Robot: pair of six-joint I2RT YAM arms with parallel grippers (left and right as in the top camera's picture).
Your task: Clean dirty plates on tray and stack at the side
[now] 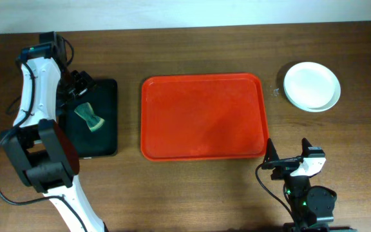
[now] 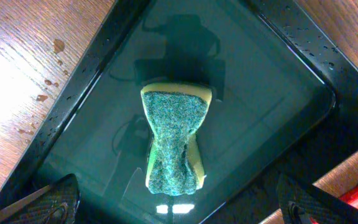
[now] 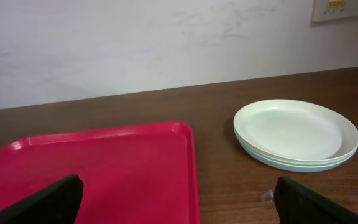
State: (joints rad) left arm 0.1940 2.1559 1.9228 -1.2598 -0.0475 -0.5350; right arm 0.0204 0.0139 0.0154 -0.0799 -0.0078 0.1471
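Note:
The plates (image 1: 312, 86) sit in one stack on the table right of the red tray (image 1: 203, 116), white on top; the right wrist view shows the stack (image 3: 296, 133) with pale mint rims beneath. The tray (image 3: 104, 174) holds nothing. My left gripper (image 1: 79, 87) is open above a green and yellow sponge (image 2: 174, 142) lying in the black tray (image 2: 291, 93); its fingertips (image 2: 179, 208) straddle the sponge's near end without touching. My right gripper (image 1: 288, 162) is open and empty near the red tray's front right corner, fingers (image 3: 179, 199) spread wide.
The black tray (image 1: 98, 119) holds shallow water and stands left of the red tray. Water drops (image 2: 48, 81) dot the wood beside it. A small wet spot (image 1: 276, 92) lies between the red tray and the plates. A wall (image 3: 166, 43) lies behind the table.

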